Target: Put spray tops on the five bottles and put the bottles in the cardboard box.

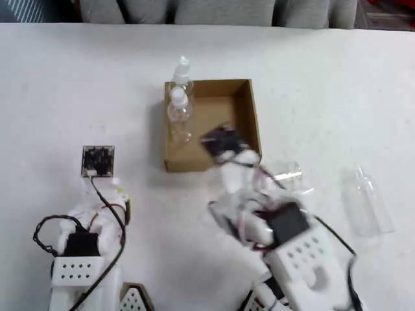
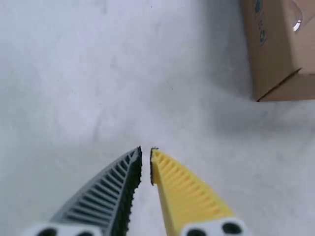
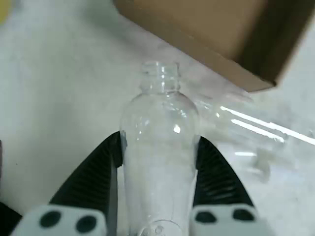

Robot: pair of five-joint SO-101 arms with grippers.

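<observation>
Right gripper (image 3: 158, 142) pinches clear uncapped bottle (image 3: 160, 118) around body, open neck toward cardboard box (image 3: 206, 34) nearby. Left gripper (image 2: 146, 153) pressed together over surface (image 2: 74, 73). Bottle likely light, thin-walled, slick, easily crushed: hold mid-body gently, leaving threaded neck free for spray top.

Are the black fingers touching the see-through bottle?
Touching. The right wrist view shows both black fingers pressed against the clear bottle's sides.

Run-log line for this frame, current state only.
right gripper: shut on uncapped bottle, beside cardboard box | left gripper: shut, empty, over table
</observation>
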